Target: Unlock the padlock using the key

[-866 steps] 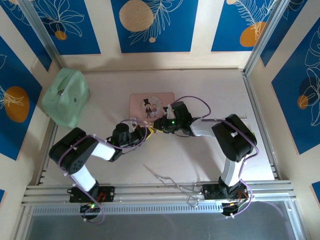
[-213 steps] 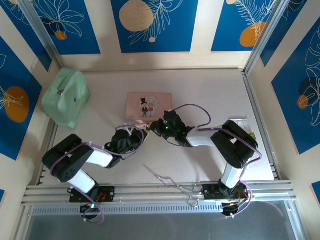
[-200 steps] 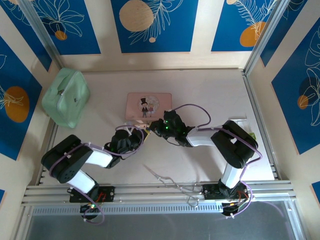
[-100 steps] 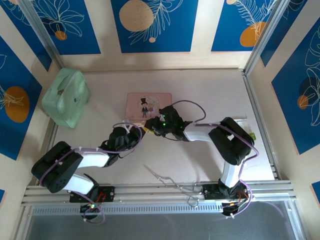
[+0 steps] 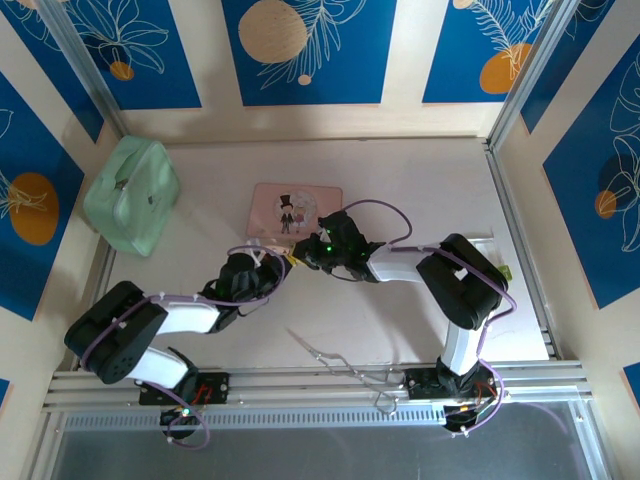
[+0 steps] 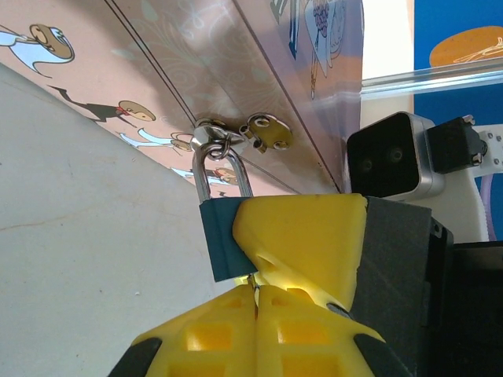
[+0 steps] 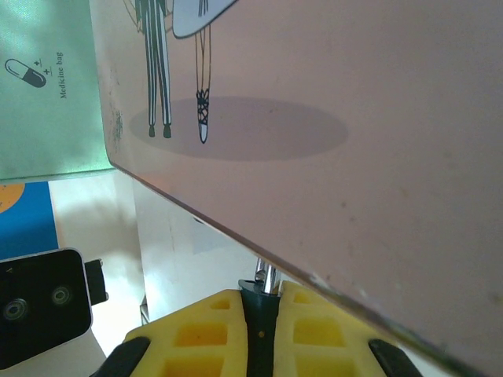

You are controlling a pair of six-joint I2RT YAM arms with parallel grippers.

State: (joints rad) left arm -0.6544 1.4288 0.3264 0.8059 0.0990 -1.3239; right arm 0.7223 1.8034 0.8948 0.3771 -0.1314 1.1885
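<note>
- Top: pale table (image 5: 430, 190) walled by cream panels with blue leaf-and-orange prints (image 5: 310, 50). A metal rail (image 5: 320, 385) runs along the near edge.
- Top: pink box (image 5: 295, 208) lies flat mid-table, lid down. Mint bag (image 5: 132, 192) sits well left of the box, contents hidden. Thin wire tool (image 5: 330, 352) lies well nearer than the box, by the rail.
- Top: left gripper (image 5: 280, 263) and right gripper (image 5: 301, 256) meet at the box's near edge, the 2 tips almost touching.
- Left wrist: padlock (image 6: 222, 243) hangs from the box's front clasp (image 6: 263, 133), shackle through the ring. Left fingers (image 6: 204, 338) are pressed together just below its blue body; can't tell if anything is pinched. 1 yellow right finger (image 6: 302, 232) lies against the body.
- Right wrist: right fingers (image 7: 196, 334) are clamped on the dark padlock body, a silvery stub rising to the box's edge. The mint bag, printed "Medicine bag", lies beyond the box.
</note>
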